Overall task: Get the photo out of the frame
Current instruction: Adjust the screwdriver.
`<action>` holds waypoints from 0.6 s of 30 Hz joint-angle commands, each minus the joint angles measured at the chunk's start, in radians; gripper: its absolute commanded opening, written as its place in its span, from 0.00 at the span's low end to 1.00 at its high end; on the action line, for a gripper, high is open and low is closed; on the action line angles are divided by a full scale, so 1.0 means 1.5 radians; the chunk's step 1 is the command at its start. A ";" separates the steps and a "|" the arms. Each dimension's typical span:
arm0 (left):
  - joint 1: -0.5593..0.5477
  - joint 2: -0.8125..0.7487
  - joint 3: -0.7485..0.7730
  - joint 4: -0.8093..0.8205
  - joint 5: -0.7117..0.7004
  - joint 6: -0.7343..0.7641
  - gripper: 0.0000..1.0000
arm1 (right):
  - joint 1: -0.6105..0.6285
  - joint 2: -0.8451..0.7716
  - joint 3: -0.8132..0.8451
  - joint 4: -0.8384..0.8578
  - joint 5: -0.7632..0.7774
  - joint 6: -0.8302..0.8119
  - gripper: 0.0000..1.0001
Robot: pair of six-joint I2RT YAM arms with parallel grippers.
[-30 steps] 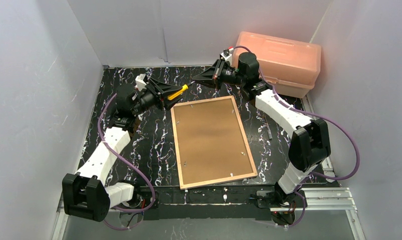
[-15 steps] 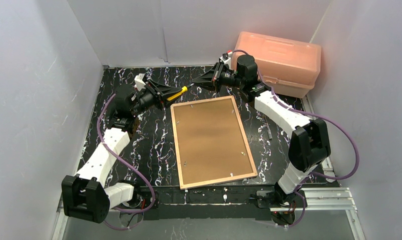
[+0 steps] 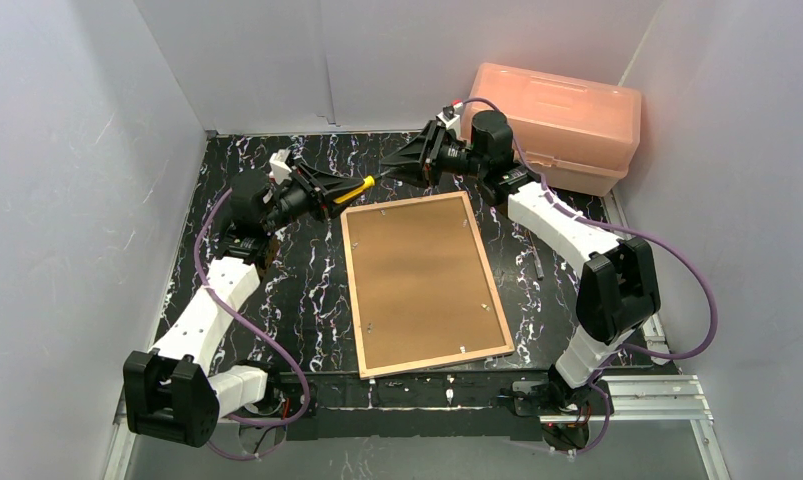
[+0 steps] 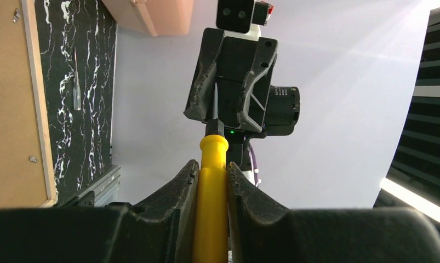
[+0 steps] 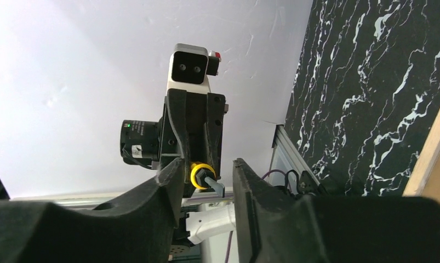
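The frame (image 3: 349, 300) lies face down in the middle of the table, its plain brown backing board (image 3: 422, 285) up and held by small clips. The photo is hidden under the board. My left gripper (image 3: 342, 190) is shut on a yellow-handled screwdriver (image 3: 357, 186) above the frame's far left corner. In the left wrist view the fingers clamp the handle (image 4: 212, 192). My right gripper (image 3: 389, 168) is open and faces the left one. In the right wrist view the screwdriver's tip (image 5: 211, 184) sits between its open fingers (image 5: 245, 186), touching neither.
A pink plastic box (image 3: 562, 120) stands at the far right corner behind the right arm. A thin loose metal piece (image 3: 539, 268) lies on the black marbled table to the right of the frame. Grey walls close in on three sides.
The left gripper with the screwdriver and the open right gripper have edged closer together. The frame has not moved.
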 commanded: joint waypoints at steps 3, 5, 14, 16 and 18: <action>-0.004 -0.038 0.003 -0.021 0.020 0.040 0.00 | -0.008 -0.034 0.008 -0.035 0.003 -0.060 0.64; -0.004 -0.043 0.004 -0.045 0.016 0.058 0.00 | -0.014 -0.038 0.014 -0.068 0.011 -0.087 0.75; -0.004 -0.049 0.115 -0.386 -0.024 0.263 0.00 | -0.051 -0.041 0.072 -0.267 0.069 -0.225 0.99; -0.003 -0.037 0.173 -0.504 -0.055 0.347 0.00 | -0.065 -0.047 0.082 -0.317 0.095 -0.262 0.99; -0.003 -0.025 0.216 -0.599 -0.096 0.414 0.00 | -0.076 -0.054 0.090 -0.363 0.123 -0.306 0.99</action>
